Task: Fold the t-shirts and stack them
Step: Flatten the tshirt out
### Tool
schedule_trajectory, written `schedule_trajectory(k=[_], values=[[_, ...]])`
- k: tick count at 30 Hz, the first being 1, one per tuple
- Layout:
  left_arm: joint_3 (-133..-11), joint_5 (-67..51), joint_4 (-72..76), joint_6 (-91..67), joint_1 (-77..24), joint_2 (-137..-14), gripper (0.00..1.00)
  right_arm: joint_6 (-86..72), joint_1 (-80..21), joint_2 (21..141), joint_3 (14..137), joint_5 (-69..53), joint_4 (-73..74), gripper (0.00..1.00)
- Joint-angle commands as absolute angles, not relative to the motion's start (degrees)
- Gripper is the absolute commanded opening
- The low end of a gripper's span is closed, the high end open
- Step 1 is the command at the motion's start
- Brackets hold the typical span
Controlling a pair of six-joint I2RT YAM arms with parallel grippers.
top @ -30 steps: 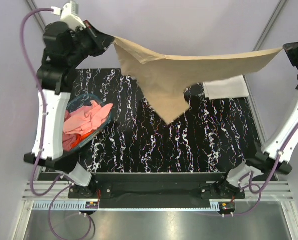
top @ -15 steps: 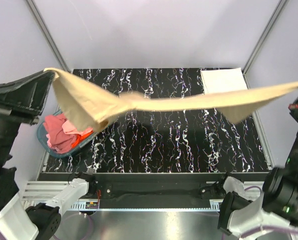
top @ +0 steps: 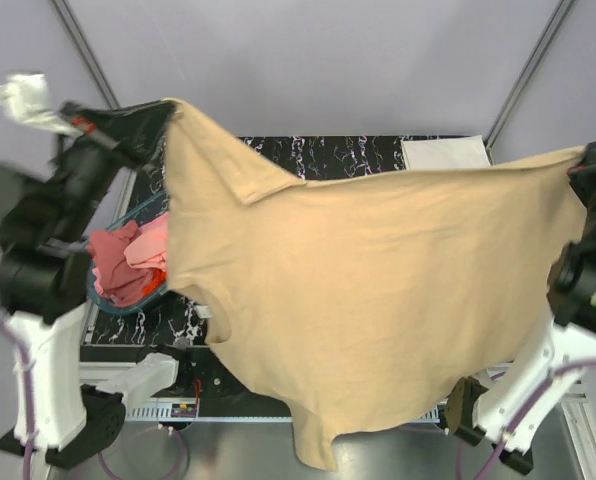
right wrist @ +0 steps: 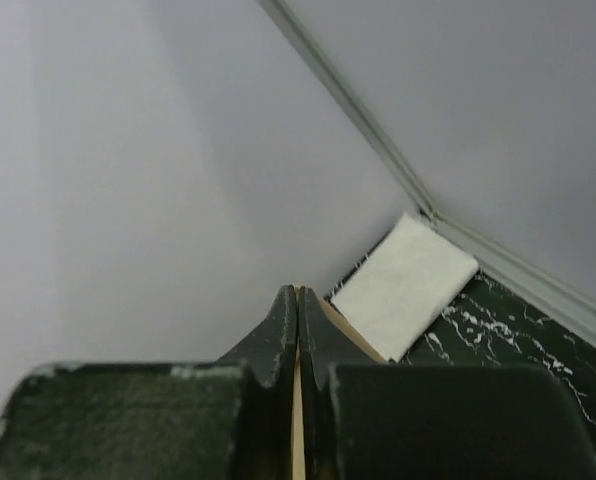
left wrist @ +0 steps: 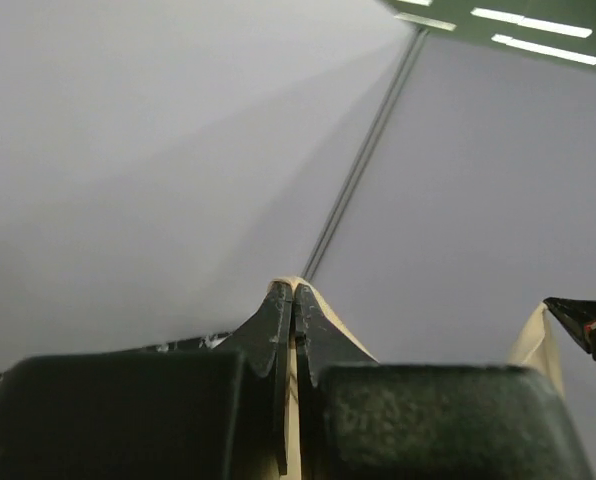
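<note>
Above table (top: 348, 155), L gripper (top: 165, 110) & R gripper (top: 581, 160) both clamped the 1 soft tan tee (top: 378, 290); 1 rectangular white tee (top: 445, 152), 1 o'clock.

**Black marbled table, two items on it**

Table (top: 328, 155) is black with white veining, and only the far strip and left edge show from above. Folded white t-shirt (top: 446, 152) lies flat at the far right corner. Blue basket (top: 111, 305) sits at the left edge, holding pink and red t-shirts (top: 128, 262).

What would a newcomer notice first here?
The tan t-shirt, stretched in the air between the left end effector and the right end effector, hides most of the table. Pink t-shirts lie in the blue basket at the left edge; a folded white t-shirt lies at the far right corner.
</note>
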State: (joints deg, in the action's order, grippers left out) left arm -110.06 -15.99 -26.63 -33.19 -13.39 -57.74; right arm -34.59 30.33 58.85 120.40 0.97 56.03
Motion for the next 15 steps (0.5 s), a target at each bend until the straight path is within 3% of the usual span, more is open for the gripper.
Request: schedule_trajectory(k=[1,6,10,15], values=[[-100.2,-13.3,-21.6,-28.7,-13.1,-65.6,0.00,-34.8,30.4,59.6,99.3,-5.3,42.0,0.00],[-85.6,-14.8,-10.3,-27.2,-13.1,-72.3,0.00,-41.6,30.3,57.6,71.2,-13.2,16.7,0.00],[-83.8,-17.0,-3.3,-25.4,-13.1,-82.2,0.00,-46.1,29.6,67.1,54.1,-14.5,1.0,0.00],[-93.2,-21.7,-1.5,-25.0,-12.9,-101.5,0.00,-43.5,24.0,83.9,57.8,-14.4,-8.0,0.00]])
